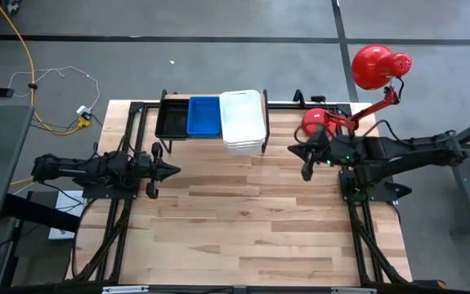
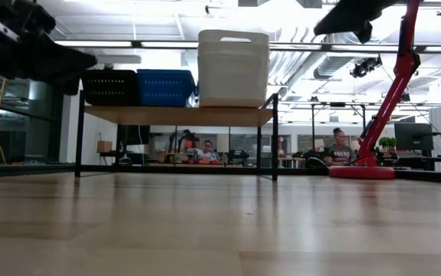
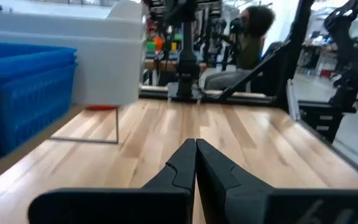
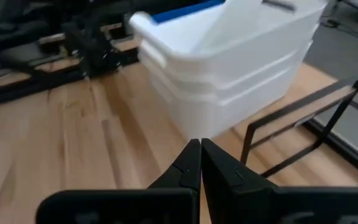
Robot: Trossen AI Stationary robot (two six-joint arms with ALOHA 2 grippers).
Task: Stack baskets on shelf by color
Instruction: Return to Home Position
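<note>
Three basket stacks stand side by side on the shelf [image 1: 255, 149] at the table's far edge: black baskets [image 1: 172, 117], blue baskets [image 1: 204, 116], and white baskets [image 1: 243, 120] stacked several high [image 4: 228, 62]. The shelf stands on thin black legs [image 2: 274, 138]. My left gripper [image 1: 176, 171] is shut and empty at the table's left side, pointing right [image 3: 195, 146]. My right gripper [image 1: 306, 173] is shut and empty, raised above the table to the right of the white stack [image 4: 200, 146].
A red lamp [image 1: 379, 65] with its round base [image 1: 316, 121] stands at the table's far right corner, beside my right arm. Bare wooden tabletop [image 1: 243, 220] spreads across the middle and near side. People sit in the room beyond [image 2: 339, 149].
</note>
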